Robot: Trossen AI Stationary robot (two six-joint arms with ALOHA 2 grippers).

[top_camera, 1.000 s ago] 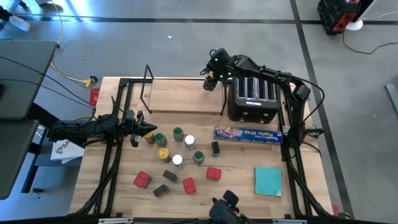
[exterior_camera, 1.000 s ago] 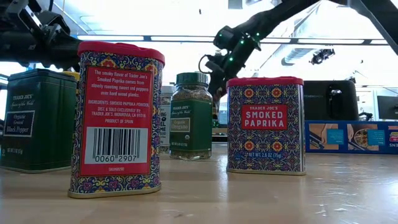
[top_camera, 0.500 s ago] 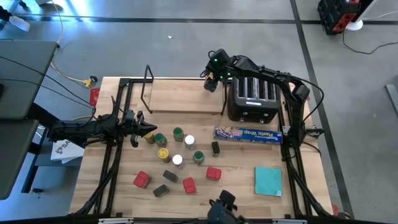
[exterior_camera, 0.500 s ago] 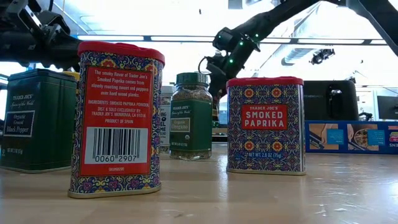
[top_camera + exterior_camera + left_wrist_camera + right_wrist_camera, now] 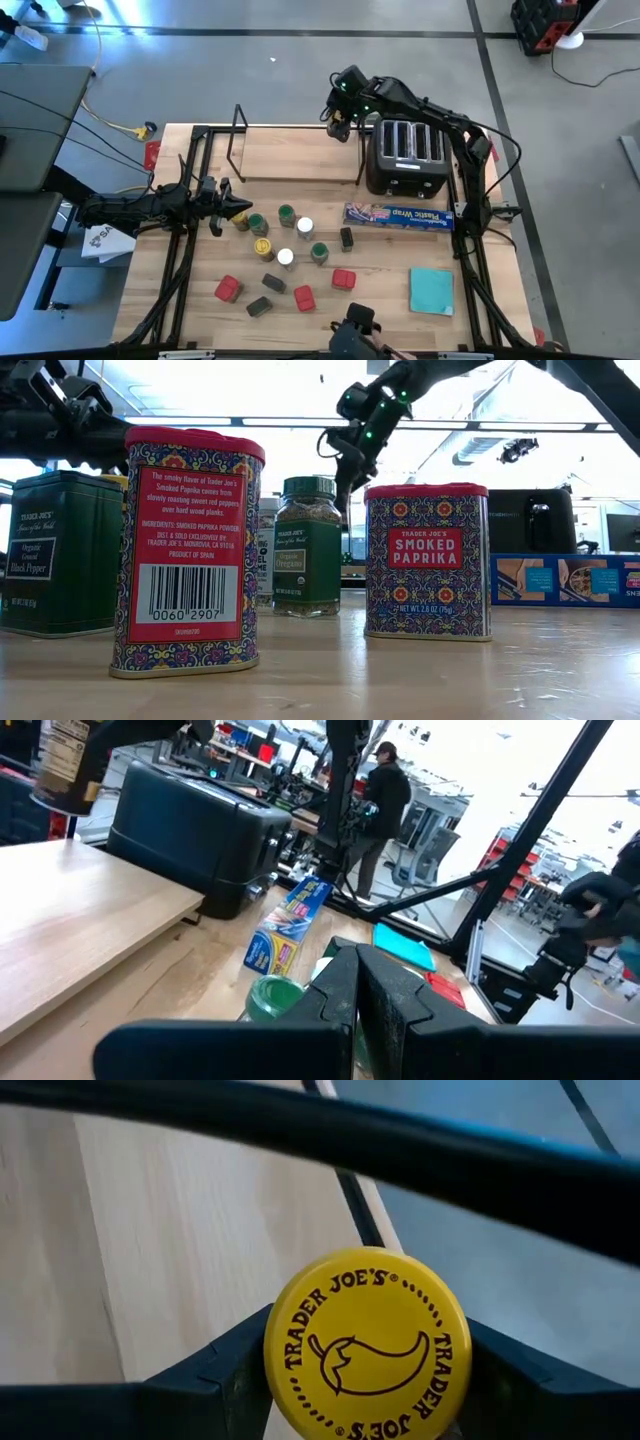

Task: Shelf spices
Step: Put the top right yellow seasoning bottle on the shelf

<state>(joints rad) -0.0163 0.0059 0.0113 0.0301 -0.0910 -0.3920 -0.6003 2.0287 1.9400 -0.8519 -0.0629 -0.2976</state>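
Several spice jars and tins stand on their bases on the table (image 5: 285, 258), among them red paprika tins (image 5: 190, 550) and a green-lidded jar (image 5: 308, 545). The shelf (image 5: 295, 155) is a light-wood plank with black wire uprights at its ends. My right gripper (image 5: 338, 118) is over the shelf's far right end, shut on a yellow-lidded spice jar (image 5: 365, 1345). That jar also shows in the left wrist view (image 5: 65, 760), above the plank. My left gripper (image 5: 238, 210) is shut, held up at the left edge of the jar cluster, with a green lid (image 5: 270, 995) just beyond its tips. My right gripper pinches the yellow-lidded jar between its two fingers (image 5: 220, 1370), one on each side just below the lid's rim (image 5: 290, 1380). The fingers come from above, pointing down. The jar hangs upright, lifted clear above the shelf's plank (image 5: 180, 1230).
A black four-slot toaster (image 5: 408, 155) stands right of the shelf. The blue plastic-wrap box (image 5: 398, 214) lies in front of it and a flat teal square (image 5: 431, 290) lies near the right front corner. A person (image 5: 385, 790) stands in the room beyond the table.
My right gripper has risen and moved a little toward the table's far edge with the yellow-lidded jar still in its hold.
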